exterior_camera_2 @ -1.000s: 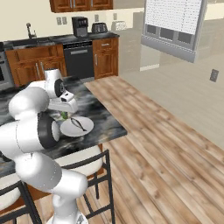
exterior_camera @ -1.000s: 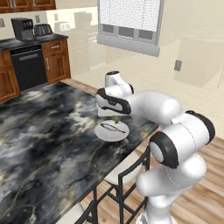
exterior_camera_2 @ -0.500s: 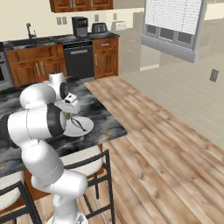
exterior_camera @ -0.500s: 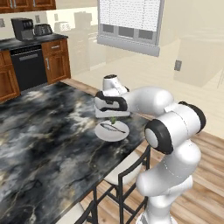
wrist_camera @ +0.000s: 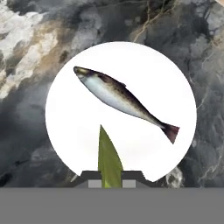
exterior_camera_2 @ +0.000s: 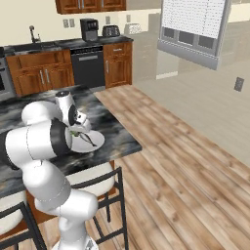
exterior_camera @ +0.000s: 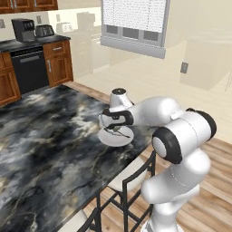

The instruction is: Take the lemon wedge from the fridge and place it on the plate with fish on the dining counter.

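Observation:
My gripper (wrist_camera: pixel 110 178) is shut on the lemon wedge (wrist_camera: pixel 109 158), a thin yellowish-green sliver that points up between the fingertips. Straight below it lies the round white plate (wrist_camera: pixel 170 87) with a dark-backed fish (wrist_camera: pixel 120 98) across its middle. The plate (exterior_camera: pixel 118 139) rests near the right edge of the black marble dining counter (exterior_camera: pixel 50 149). The gripper (exterior_camera: pixel 112 128) hangs low over the plate's near rim. From the right base view the gripper (exterior_camera_2: pixel 74 131) sits above the plate (exterior_camera_2: pixel 93 142), partly hidden by my arm. The fridge is out of view.
Black-framed stools (exterior_camera: pixel 131 174) (exterior_camera_2: pixel 93 177) stand under the counter's edge by my base. Brown wooden cabinets with a black dishwasher (exterior_camera: pixel 29 68), a coffee maker and a toaster line the far wall. Wooden floor (exterior_camera_2: pixel 185 161) lies open to the right.
The hand has come down closer to the plate with the lemon wedge still held, and the elbow has swung forward. The plate and fish have not moved.

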